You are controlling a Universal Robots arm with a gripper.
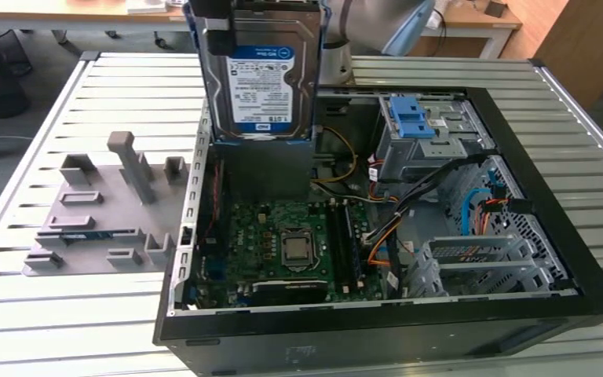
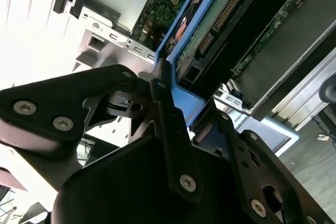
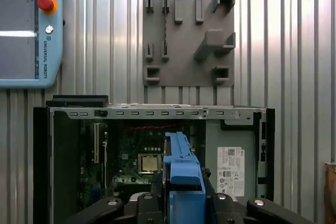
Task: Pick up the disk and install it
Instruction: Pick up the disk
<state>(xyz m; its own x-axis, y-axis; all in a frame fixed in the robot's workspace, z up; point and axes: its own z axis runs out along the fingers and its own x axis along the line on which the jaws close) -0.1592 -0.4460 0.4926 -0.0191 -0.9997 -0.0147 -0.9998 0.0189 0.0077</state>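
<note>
The disk (image 1: 260, 78), a silver drive with a white-and-blue label and blue carrier rails, hangs upright above the back of the open computer case (image 1: 553, 196). In the second wrist view my gripper (image 2: 178, 108) is shut on the disk (image 2: 220, 19), its black fingers (image 2: 168, 124) clamping the blue rail. The first wrist view looks down along the disk's blue edge (image 3: 181, 161), held in the gripper (image 3: 182, 198), over the case's inside. The disk touches nothing in the case.
Inside the case are the motherboard (image 1: 291, 243), a drive cage with blue latch tabs (image 1: 411, 118), cables, and a grey box with a white sticker (image 3: 231, 169). A grey fixture plate (image 1: 92, 220) lies beside the case on the slatted table. A teach pendant (image 3: 26, 24) lies farther off.
</note>
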